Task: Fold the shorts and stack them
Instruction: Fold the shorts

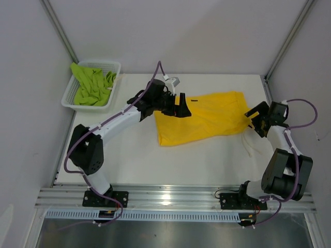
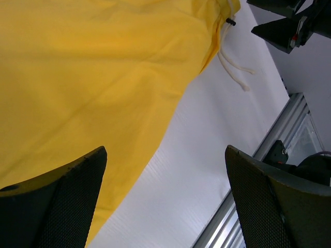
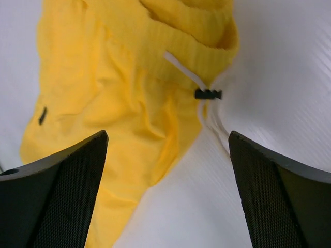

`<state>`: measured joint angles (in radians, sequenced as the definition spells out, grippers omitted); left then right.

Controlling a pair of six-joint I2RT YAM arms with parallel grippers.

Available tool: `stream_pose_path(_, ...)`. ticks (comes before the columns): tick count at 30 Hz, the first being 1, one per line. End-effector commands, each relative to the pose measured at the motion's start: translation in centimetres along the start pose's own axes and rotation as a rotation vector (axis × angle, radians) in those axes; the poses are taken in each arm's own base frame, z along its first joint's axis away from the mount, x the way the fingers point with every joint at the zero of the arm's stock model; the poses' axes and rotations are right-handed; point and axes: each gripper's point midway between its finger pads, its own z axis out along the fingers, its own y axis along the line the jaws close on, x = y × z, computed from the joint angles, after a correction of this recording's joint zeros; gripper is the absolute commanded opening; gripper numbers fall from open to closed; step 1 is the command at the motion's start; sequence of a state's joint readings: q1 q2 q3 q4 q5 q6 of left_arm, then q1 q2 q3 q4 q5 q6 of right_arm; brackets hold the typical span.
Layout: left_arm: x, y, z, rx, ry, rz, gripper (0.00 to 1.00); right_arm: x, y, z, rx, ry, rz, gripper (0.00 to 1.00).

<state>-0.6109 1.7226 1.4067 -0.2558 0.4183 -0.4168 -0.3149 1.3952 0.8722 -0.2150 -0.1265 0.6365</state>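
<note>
Noted the left gripper (image 1: 181, 108) spread wide and empty, with the yellow shorts (image 1: 207, 118) lying flat on the desk (image 1: 181, 160) directly beneath it and stretching away toward the right gripper (image 1: 255, 115). Found the right gripper spread wide too, pinching nothing, with the waistband corner and white drawstring (image 3: 182, 71) just ahead of and below its fingertips. Logged the green shorts (image 1: 93, 87) heaped in a white basket (image 1: 103, 63), well apart from the left gripper on its outer side.

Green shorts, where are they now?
In the top view, the green shorts lie in the white basket at the far left corner, apart from the yellow shorts.
</note>
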Motion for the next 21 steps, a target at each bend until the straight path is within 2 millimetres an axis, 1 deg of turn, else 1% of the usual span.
stream_pose_path(1, -0.8, -2.6, -2.9, 0.001, -0.061, 0.06, 0.97, 1.7, -2.3, 0.6, 0.054, 0.035, 0.038, 0.99)
stream_pose_path(2, -0.6, -2.7, -3.1, 0.0, -0.064, 0.063, 0.97, 2.6, -2.6, 1.0, 0.052, 0.058, 0.065, 1.0)
stream_pose_path(3, 0.2, -2.5, -3.2, -0.009, -0.049, 0.058, 0.97, 2.6, -2.6, 1.4, 0.043, 0.055, 0.071, 0.99)
stream_pose_path(4, 0.2, -2.9, -3.6, -0.009, -0.055, 0.069, 0.97, 2.3, -2.2, 1.8, 0.019, 0.049, 0.076, 0.99)
stream_pose_path(5, 0.4, -2.8, -3.7, -0.015, -0.051, 0.071, 0.97, 2.8, -2.6, 2.7, 0.028, 0.071, 0.086, 0.99)
stream_pose_path(7, 1.2, -2.4, -3.9, -0.031, -0.034, 0.074, 0.97, 2.9, -2.6, 3.8, 0.029, 0.086, 0.091, 0.99)
stream_pose_path(8, 1.0, -2.4, -4.3, -0.04, -0.044, 0.079, 0.97, 3.4, -3.2, 4.7, 0.052, 0.112, 0.092, 0.99)
stream_pose_path(9, 1.2, -2.2, -4.4, -0.048, -0.041, 0.083, 0.97, 3.1, -3.3, 5.0, 0.068, 0.115, 0.093, 1.0)
stream_pose_path(13, 1.4, -2.0, -4.8, -0.064, -0.04, 0.093, 0.97, 3.0, -4.0, 6.3, 0.088, 0.092, 0.103, 0.99)
stream_pose_path(15, 1.2, -2.0, -4.9, -0.069, -0.043, 0.096, 0.97, 3.3, -4.0, 7.3, 0.085, 0.097, 0.123, 0.99)
stream_pose_path(16, 1.3, -2.0, -5.0, -0.07, -0.041, 0.095, 0.97, 2.9, -3.5, 7.6, 0.066, 0.094, 0.129, 0.99)
stream_pose_path(17, 1.3, -2.0, -5.0, -0.07, -0.041, 0.095, 0.98, 2.8, -3.5, 8.0, 0.07, 0.095, 0.136, 0.99)
stream_pose_path(18, 1.1, -2.2, -5.3, -0.067, -0.047, 0.102, 0.97, 2.7, -3.3, 8.4, 0.071, 0.096, 0.143, 1.0)
stream_pose_path(19, 1.2, -2.2, -5.5, -0.069, -0.046, 0.103, 0.97, 2.6, -3.2, 9.2, 0.076, 0.1, 0.152, 0.99)
stream_pose_path(21, 1.0, -2.2, -6.1, -0.08, -0.057, 0.113, 0.97, 2.8, -3.0, 10.0, 0.081, 0.113, 0.164, 0.99)
